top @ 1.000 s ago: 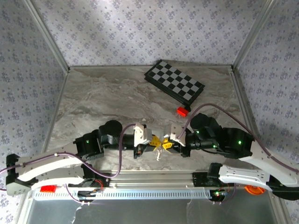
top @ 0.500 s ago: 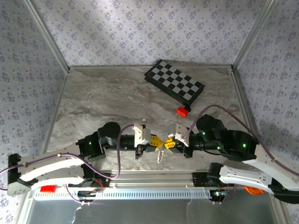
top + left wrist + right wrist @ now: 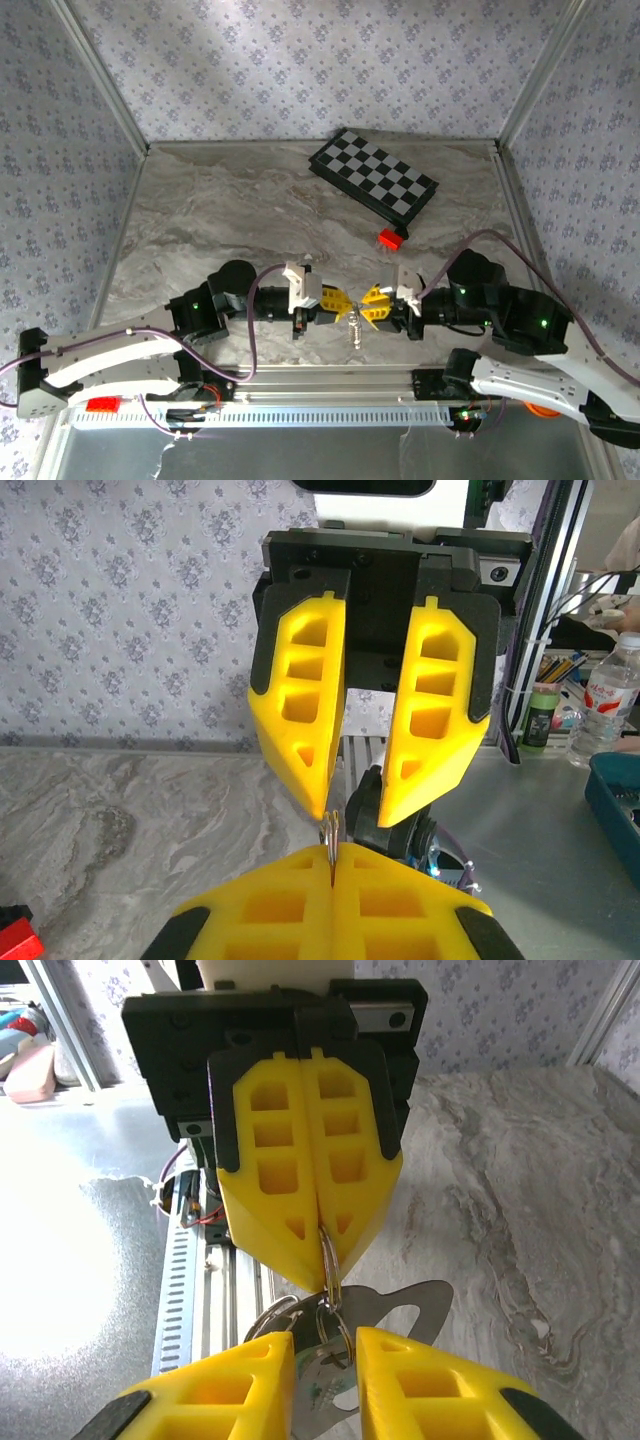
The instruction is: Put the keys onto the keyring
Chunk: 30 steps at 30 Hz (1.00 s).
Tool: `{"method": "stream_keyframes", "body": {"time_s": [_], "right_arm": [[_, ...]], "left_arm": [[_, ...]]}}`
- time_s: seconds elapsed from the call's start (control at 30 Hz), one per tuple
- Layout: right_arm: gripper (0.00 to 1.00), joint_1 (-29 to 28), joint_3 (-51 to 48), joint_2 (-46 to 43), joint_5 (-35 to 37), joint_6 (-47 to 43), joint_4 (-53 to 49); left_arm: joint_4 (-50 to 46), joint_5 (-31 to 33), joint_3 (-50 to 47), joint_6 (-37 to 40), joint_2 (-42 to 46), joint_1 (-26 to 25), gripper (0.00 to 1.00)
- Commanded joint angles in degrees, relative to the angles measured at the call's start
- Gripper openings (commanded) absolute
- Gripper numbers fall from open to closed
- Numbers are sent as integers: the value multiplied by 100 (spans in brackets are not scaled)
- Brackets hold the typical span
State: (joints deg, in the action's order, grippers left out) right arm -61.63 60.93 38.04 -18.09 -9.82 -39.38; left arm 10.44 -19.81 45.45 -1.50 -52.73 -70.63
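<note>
Arms level, tip to tip. We see left end effector (image 3: 342, 303) clamped on keyring (image 3: 328, 1260), keys (image 3: 353, 328) dangling; right end effector (image 3: 368, 306) parted.

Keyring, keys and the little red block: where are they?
keyring (image 3: 329, 1260), right wrist view, on the thin wire of the loop.
keys (image 3: 436, 1298), right wrist view, on the flat silver metal.
red block (image 3: 389, 239), top external view, on its top face.
</note>
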Motion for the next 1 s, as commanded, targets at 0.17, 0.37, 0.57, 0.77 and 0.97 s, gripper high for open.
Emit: {"method": "stream_keyframes", "body": {"time_s": [0.17,0.37,0.57,0.77,0.97], "right_arm": [[25,32,-90,36,-283,89,382],[24,60,-125,113,-419,158,466],[20,92,-129,230,-494,136,468],[7,127,-178,248,-470,139,470],[0,174,-160,256,-403,128,466]], "left_arm": [[375,-184,57,-89,41,-8,0],[395,-205,42,-87,35,-12,0],[413,-240,40,-86,37,-5,0],[436,-242,18,-89,36,-12,0],[387,-203,24,-72,55,-10,0]]}}
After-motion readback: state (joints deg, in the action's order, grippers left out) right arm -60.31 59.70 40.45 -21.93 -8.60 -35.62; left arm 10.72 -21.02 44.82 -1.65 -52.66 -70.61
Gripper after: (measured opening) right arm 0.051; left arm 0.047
